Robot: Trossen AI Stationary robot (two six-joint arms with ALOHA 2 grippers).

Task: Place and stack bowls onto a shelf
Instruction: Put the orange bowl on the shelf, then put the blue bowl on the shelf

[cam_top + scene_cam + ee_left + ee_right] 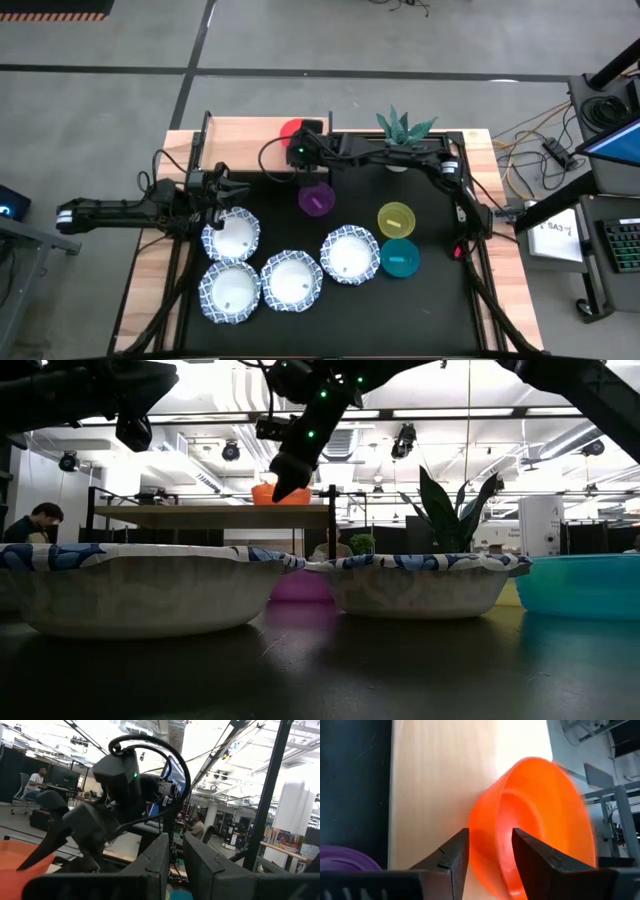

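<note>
red bowl (535,820), smooth round plastic, on light-wood shelf (435,775); right tool (490,851) spread astride its rim.

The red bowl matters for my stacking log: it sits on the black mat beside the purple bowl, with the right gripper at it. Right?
Not quite. The red bowl sits on the wooden shelf, not the mat; the high view shows it. The right gripper is at it.
</note>
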